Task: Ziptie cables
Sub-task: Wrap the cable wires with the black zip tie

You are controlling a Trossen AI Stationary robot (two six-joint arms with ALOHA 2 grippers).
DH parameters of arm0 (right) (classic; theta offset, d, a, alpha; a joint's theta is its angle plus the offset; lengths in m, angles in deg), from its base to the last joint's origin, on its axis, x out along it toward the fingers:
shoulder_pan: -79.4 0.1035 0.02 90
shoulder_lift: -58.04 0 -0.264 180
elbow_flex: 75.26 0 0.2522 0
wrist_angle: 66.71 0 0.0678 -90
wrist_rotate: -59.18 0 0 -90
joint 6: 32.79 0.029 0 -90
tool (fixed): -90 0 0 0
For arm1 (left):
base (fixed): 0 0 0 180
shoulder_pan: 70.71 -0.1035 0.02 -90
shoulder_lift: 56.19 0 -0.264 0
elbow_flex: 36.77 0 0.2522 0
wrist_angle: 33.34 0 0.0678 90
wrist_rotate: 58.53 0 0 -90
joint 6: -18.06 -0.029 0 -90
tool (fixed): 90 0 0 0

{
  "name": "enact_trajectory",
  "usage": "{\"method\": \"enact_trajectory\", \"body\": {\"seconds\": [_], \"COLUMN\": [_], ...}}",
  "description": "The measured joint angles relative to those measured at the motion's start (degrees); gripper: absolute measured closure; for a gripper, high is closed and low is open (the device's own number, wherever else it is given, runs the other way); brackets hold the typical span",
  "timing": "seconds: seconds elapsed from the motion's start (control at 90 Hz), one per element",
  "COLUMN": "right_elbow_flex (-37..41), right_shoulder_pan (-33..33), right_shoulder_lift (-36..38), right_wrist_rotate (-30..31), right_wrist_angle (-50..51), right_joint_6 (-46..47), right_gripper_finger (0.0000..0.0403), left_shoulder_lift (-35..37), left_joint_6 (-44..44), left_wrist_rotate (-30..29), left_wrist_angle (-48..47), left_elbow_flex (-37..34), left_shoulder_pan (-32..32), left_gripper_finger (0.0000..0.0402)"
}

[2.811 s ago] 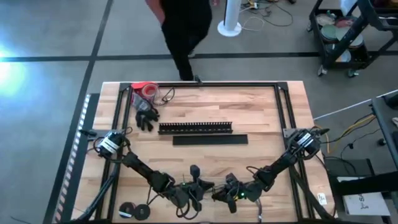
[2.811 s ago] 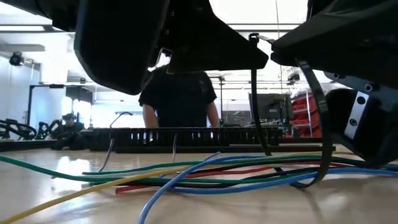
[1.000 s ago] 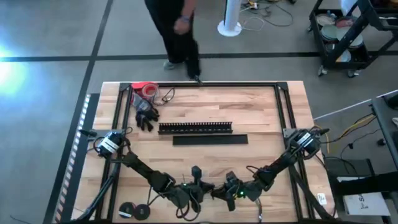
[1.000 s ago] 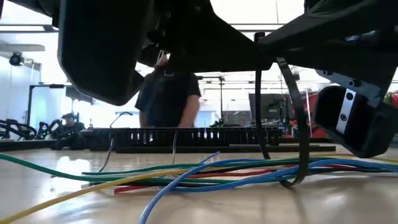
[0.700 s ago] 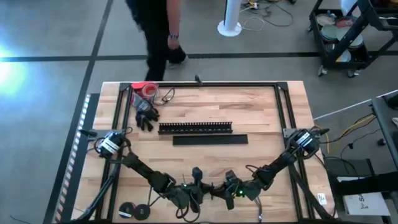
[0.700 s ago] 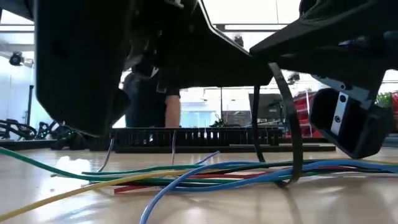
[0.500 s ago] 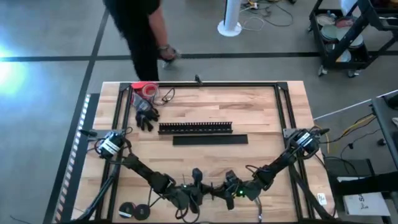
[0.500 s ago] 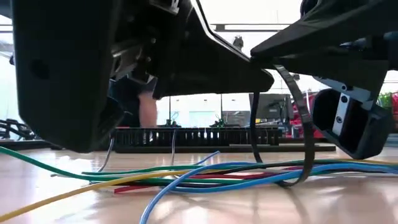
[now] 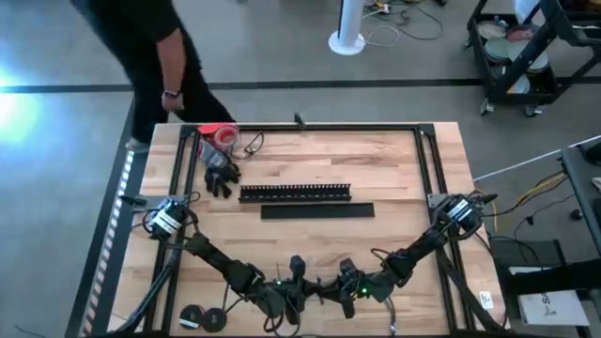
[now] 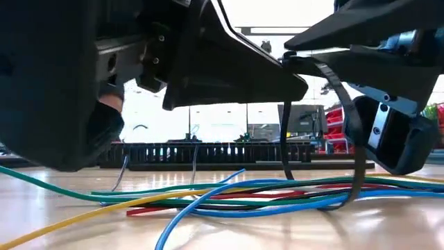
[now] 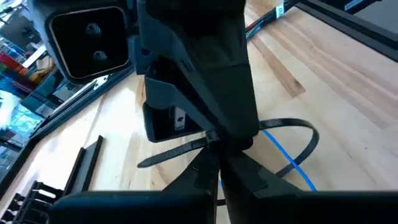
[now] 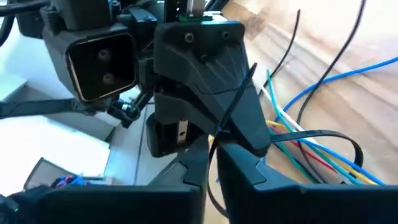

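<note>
The arms' dark housings fill the low view's top (cut off at its edge), hiding the person point(image 9: 150, 56) behind.

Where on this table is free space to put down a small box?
Bare wood lies right of the slotted bar and strip, up to the frame, and between bar and far rail. The near edge is crowded: both tools meet over the cables.
</note>
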Motion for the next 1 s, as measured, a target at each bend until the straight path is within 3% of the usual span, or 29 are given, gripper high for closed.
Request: {"method": "enact_trajectory", "body": {"seconds": [0.233,0.378,0.556,0.844,1.0], "right_elbow_flex": [0.0,0.0,-0.1,-3.0,-3.3], "right_shoulder_pan": [0.0,-0.6,-3.1,-5.2,-5.7], "right_shoulder_lift": [7.3,12.9,14.7,11.4,10.6], "right_wrist_rotate": [-0.4,0.3,-1.0,-6.9,-6.9], "right_wrist_angle": [14.4,23.9,27.5,27.3,27.0], "right_joint_6": [-0.7,-1.0,-1.9,-3.6,-2.7], "right_gripper_finger": [0.0274,0.0250,0.0258,0.0291,0.0311], "left_shoulder_lift": [0.0,0.0,0.0,0.0,0.0], "left_joint_6": [0.0,0.0,-0.1,-0.2,-0.2], "left_wrist_rotate": [0.0,0.0,-0.1,-0.2,-0.2], "left_wrist_angle": [0.3,0.6,0.8,0.8,0.8], "left_elbow_flex": [0.0,0.0,0.0,0.0,0.0], "left_shoulder_pan": [0.0,0.0,0.0,-0.1,-0.1], "left_gripper_finger": [0.0402,0.0402,0.0402,0.0402,0.0402]}}
